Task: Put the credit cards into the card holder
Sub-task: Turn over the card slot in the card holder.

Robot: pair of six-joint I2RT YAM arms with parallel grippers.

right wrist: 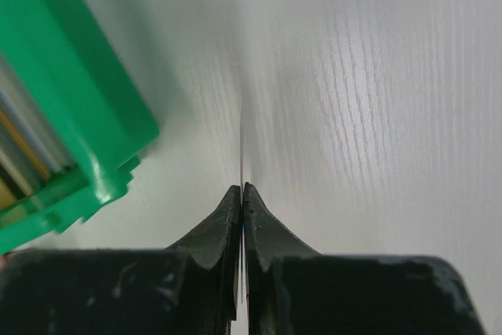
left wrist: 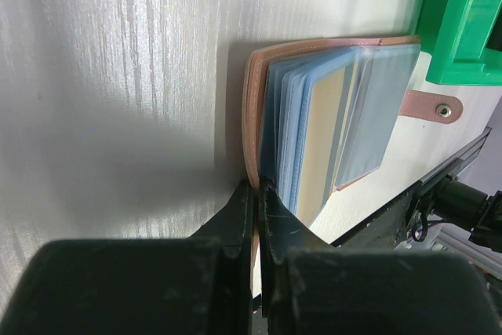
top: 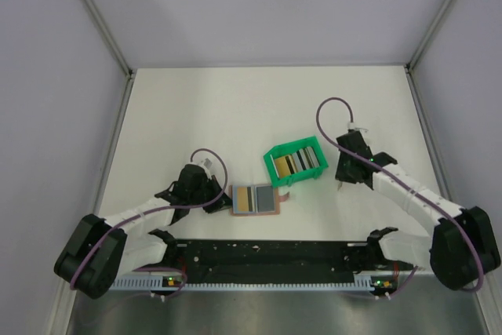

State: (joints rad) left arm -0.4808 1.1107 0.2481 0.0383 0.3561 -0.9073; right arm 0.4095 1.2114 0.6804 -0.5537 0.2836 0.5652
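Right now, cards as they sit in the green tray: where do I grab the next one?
Top edge, from above. The credit cards stand on edge in a row inside the green tray, so only their upper edges are free; the walls likely block a side approach. Pinch across one card's flat faces.

On table [top: 196,107], card holder [top: 253,199] lay open near front edge; tray [top: 272,169] just behind-right, credit cards [top: 300,159] standing inside.
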